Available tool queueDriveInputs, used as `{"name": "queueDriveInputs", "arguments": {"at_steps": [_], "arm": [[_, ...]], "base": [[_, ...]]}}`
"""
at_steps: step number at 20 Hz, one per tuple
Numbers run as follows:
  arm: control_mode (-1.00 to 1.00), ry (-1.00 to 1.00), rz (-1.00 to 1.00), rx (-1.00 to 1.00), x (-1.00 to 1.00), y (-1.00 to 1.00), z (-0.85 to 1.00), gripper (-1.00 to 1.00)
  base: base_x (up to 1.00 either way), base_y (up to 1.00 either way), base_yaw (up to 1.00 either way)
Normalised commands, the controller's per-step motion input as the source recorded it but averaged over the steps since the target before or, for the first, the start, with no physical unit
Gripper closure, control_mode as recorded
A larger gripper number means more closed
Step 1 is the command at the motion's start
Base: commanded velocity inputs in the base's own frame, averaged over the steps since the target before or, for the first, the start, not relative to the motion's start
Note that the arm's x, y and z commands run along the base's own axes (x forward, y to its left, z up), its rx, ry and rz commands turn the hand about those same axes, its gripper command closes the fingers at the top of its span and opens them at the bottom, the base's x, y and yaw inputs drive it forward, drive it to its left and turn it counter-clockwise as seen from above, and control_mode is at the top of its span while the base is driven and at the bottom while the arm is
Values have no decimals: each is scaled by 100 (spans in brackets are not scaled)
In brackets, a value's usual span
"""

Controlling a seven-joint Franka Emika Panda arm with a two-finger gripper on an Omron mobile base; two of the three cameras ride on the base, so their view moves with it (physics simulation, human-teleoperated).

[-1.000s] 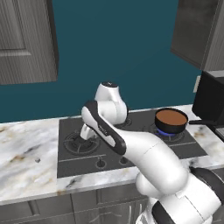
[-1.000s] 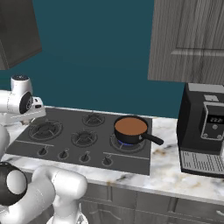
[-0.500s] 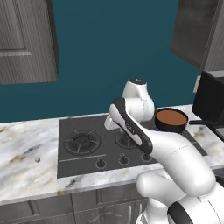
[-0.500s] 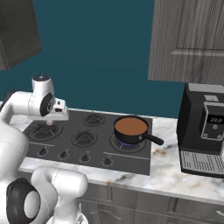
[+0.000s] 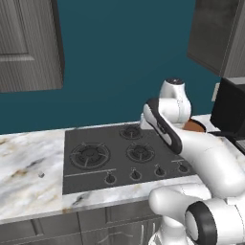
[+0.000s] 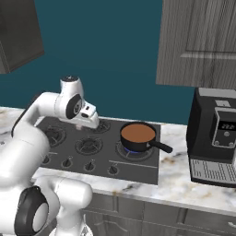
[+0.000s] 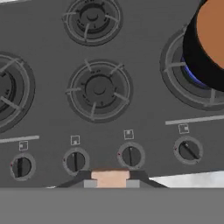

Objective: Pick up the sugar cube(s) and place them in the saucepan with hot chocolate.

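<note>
1. Hand view: the jaws stand narrow, their two dark finger tips (image 7: 78, 180) closed on a small pale tan sugar cube (image 7: 110, 177) that sits squarely between them.
2. Hand view: just beyond the held cube lies a row of four stove knobs (image 7: 131, 155) along the front edge of the dark stove (image 7: 144, 109), with four round burners (image 7: 99, 89) behind them.
3. Hand view: at the upper right stands the saucepan (image 7: 205, 48), a dark round wall around smooth brown liquid, with a blue flame (image 7: 194, 77) showing under it.
4. Right base view: the hand hangs above the middle of the stove (image 6: 138, 164), to the left of the saucepan (image 6: 138, 136) and apart from it. The pan rests on the right-hand front burner, its long black handle (image 6: 160, 147) pointing right and toward the front.
5. Right base view: a marbled tabletop (image 6: 179, 182) carries the stove, and a black coffee machine (image 6: 216, 138) stands on it to the right of the pan.
6. Left base view: the white arm hides most of the saucepan (image 5: 195, 127). Far to the left, on the tabletop (image 5: 19, 158), lies a tiny grey object (image 5: 40, 175), too small to identify.
</note>
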Motion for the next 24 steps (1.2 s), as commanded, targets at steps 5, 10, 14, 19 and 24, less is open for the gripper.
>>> {"name": "queueDriveInputs", "arguments": {"at_steps": [5, 10, 14, 19, 24], "arm": [[-100, 9, -20, 0, 45, -100, 49, 100], [-100, 2, -8, 0, 40, -93, -22, 100], [-100, 0, -4, 0, 26, -50, -37, 100], [-100, 0, -5, 0, 12, -52, -23, 100], [-100, 0, -1, 0, 12, -44, -7, 100]], "base": [[0, 0, 0], [0, 0, 0], [0, 0, 0], [0, 0, 0], [0, 0, 0]]}}
